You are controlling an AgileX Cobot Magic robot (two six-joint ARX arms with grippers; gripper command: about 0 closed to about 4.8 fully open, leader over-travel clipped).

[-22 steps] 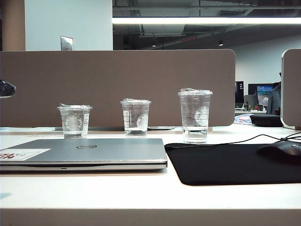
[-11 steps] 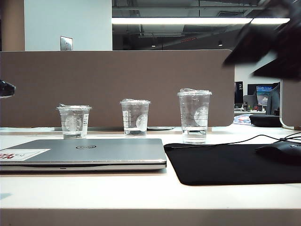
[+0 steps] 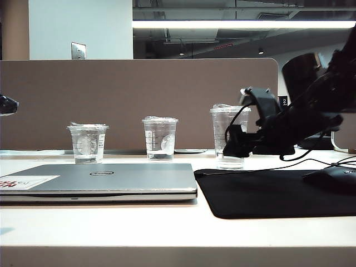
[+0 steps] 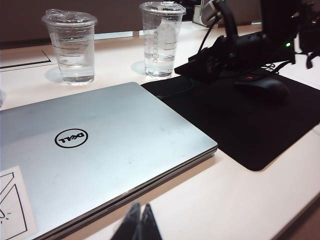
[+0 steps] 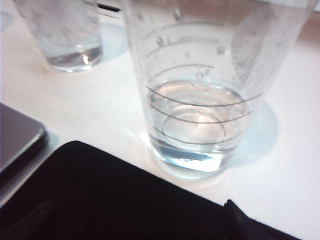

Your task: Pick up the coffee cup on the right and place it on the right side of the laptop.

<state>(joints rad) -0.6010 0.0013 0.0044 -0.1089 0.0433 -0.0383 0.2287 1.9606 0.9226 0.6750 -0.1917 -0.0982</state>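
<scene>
Grasp step: right pincer (image 3: 232,146), wide, beside coffee cup (image 3: 230,136), should close low & gently; left pincer (image 4: 139,226), narrow, near laptop (image 4: 100,150).

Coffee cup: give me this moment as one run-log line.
phase: approach | right gripper: open, level beside coffee cup, no grip | cup: standing behind mat | left gripper: shut, idle over laptop
</scene>
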